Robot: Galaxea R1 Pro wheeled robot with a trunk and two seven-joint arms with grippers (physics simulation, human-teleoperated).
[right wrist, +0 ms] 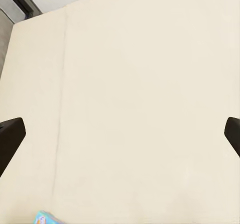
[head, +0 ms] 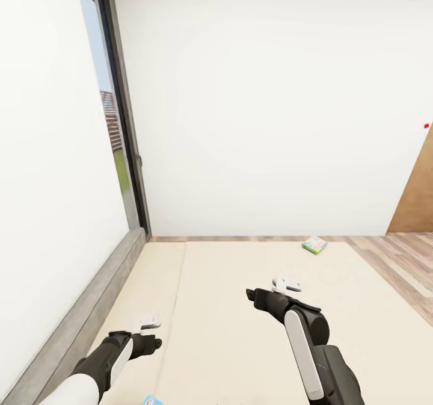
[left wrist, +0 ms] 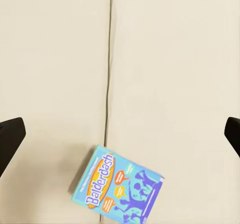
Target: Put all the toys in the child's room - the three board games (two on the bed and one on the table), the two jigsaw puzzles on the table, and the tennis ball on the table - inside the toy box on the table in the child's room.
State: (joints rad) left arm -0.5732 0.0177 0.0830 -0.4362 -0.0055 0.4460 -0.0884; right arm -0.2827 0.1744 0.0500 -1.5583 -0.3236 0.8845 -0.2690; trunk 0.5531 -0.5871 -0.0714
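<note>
I look down over the bed [head: 240,321], a beige mattress with a grey frame. A green-edged board game [head: 314,245] lies flat near the bed's far edge, to the right. A blue-purple board game [left wrist: 117,186] with "Balderdash" on its cover lies flat on the mattress close to me, and its corner peeks in at the head view's lower border [head: 153,400]. My left gripper [head: 147,321] hovers open above the mattress, just beyond that blue game. My right gripper [head: 287,284] is open too, over bare mattress short of the green-edged game. The blue game's corner [right wrist: 47,218] shows in the right wrist view.
A grey headboard [head: 90,309] runs along the left wall under a tall dark-framed window [head: 117,122]. A white wall stands behind the bed. Wooden floor [head: 397,260] and a brown panel [head: 418,194] lie to the right.
</note>
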